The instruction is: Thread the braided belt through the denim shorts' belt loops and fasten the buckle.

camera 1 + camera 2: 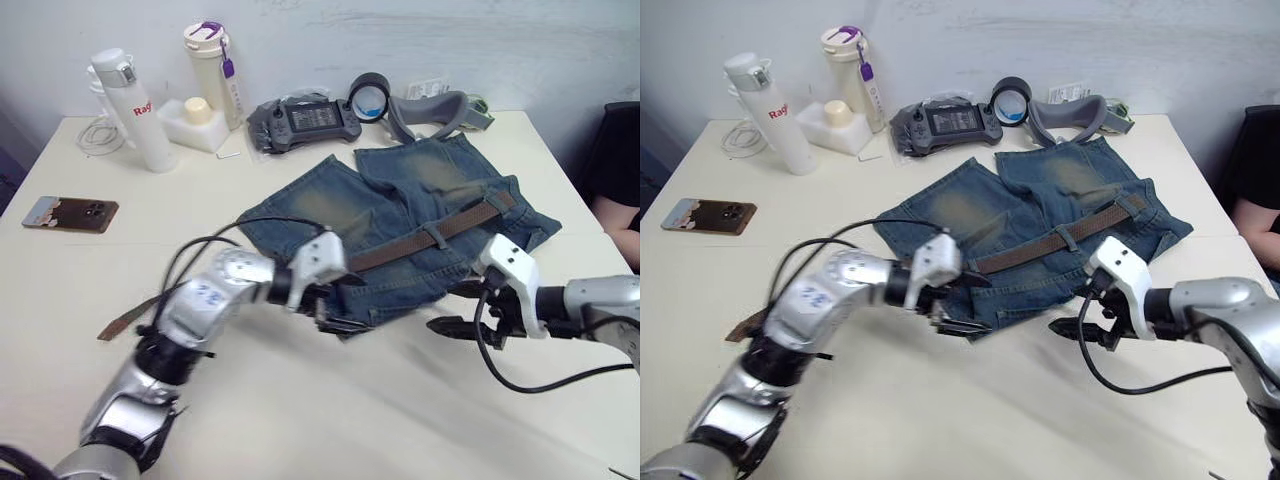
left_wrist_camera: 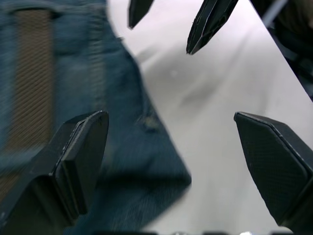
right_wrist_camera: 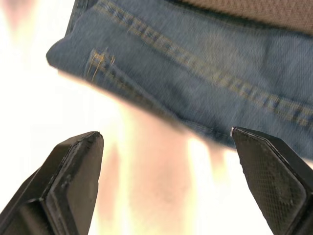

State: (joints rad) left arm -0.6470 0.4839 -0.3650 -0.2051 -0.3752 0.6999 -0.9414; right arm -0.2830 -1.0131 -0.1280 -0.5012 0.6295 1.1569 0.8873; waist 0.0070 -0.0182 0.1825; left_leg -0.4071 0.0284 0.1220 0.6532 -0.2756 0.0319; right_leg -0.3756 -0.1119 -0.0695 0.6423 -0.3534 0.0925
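- your left claw [image 1: 335, 322] hangs spread wide with nothing between its fingers [image 2: 80, 156], right at the near corner of the denim shorts [image 1: 400, 215], one finger over the cloth and the other over bare table [image 1: 300, 420].
- your right claw [image 1: 458, 326] is just as open and empty, low over the table just short of the shorts' near hem, pointing toward your left one.
- the braided belt [image 1: 440, 230] lies across the shorts from their right edge toward your left claw, and it already passes under at least one belt loop [image 1: 432, 236] near the middle.
- a brown strap end [image 1: 122, 325] shows on the table beyond your left arm; it looks like the belt's other end, though the arm hides the join.
- you cannot make out the buckle from here.
- expect the belt to be light, limp along its length and grippy from the weave, so pinch it flat across its width close to the end you feed.
- the denim is soft but thicker at the stitched waistband; hold it there beside a loop, since the thin leg cloth will likely just bunch and slide on the smooth table.
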